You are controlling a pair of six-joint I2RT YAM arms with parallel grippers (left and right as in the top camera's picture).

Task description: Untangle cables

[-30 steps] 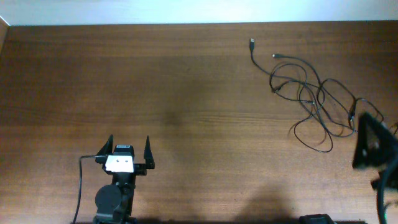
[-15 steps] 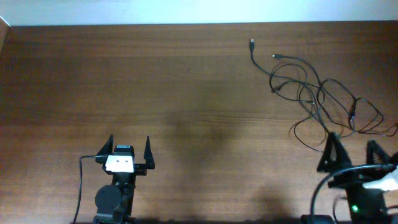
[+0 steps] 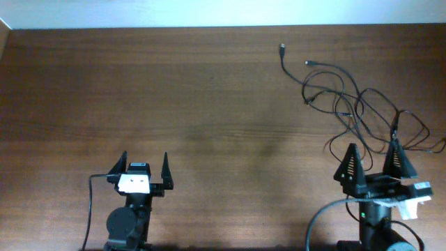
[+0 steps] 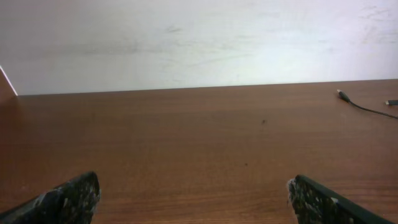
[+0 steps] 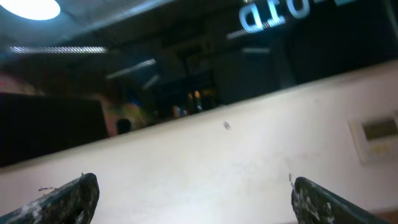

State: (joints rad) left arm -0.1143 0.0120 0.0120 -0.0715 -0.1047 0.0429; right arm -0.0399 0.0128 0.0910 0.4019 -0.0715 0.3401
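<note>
The cables (image 3: 352,104) are thin black cords tangled in loose loops at the right rear of the wooden table (image 3: 174,97), with small plug ends (image 3: 282,49) sticking out to the upper left. My right gripper (image 3: 373,162) is open and empty at the near edge of the tangle, its fingertips over the nearest loops. Its wrist view shows only a wall and ceiling between the fingers (image 5: 68,198). My left gripper (image 3: 145,162) is open and empty at the front left, far from the cables. Two plug ends show at the far right of the left wrist view.
A pale wall (image 3: 209,12) runs along the table's far edge. The thick black arm cable (image 3: 89,209) hangs beside the left arm. The right arm's base (image 3: 380,216) stands at the front right edge.
My right gripper has swung left and down over the near edge of the tangle, now level with fingers pointing to the cables. The left arm has not moved.
</note>
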